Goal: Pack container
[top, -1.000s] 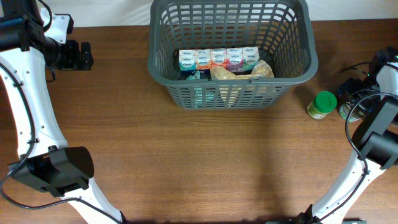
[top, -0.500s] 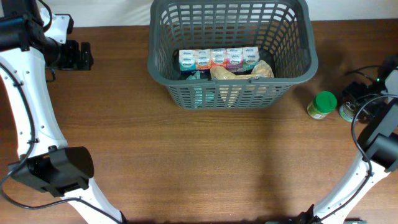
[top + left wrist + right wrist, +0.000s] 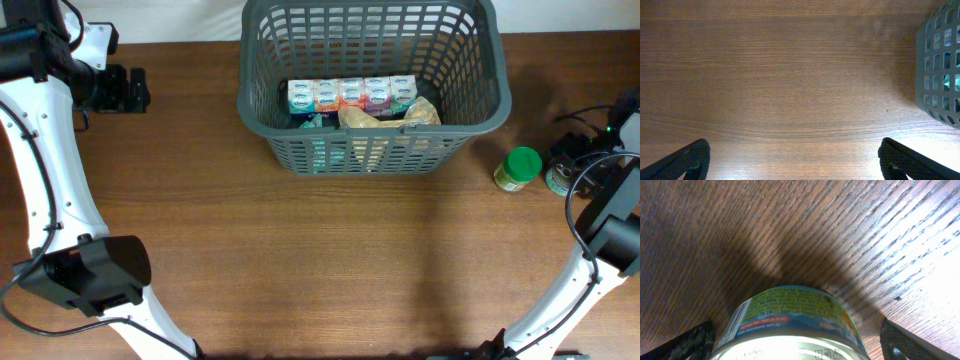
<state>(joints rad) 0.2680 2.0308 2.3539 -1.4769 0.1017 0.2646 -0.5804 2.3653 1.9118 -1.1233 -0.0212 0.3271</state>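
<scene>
Wooden table (image 3: 330,260) is being occupied at far centre by the container (image 3: 375,133). The tin can (image 3: 790,315) is being straddled by the spread-open right gripper (image 3: 800,350); a tip against the neighbouring jar (image 3: 519,167) is being risked by any off-centre squeeze.

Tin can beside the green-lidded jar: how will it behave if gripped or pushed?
The tin can looks like rigid metal, so probably won't dent. Its glossy label over a round wall may slip. Squat and upright, it likely slides rather than tips.
</scene>
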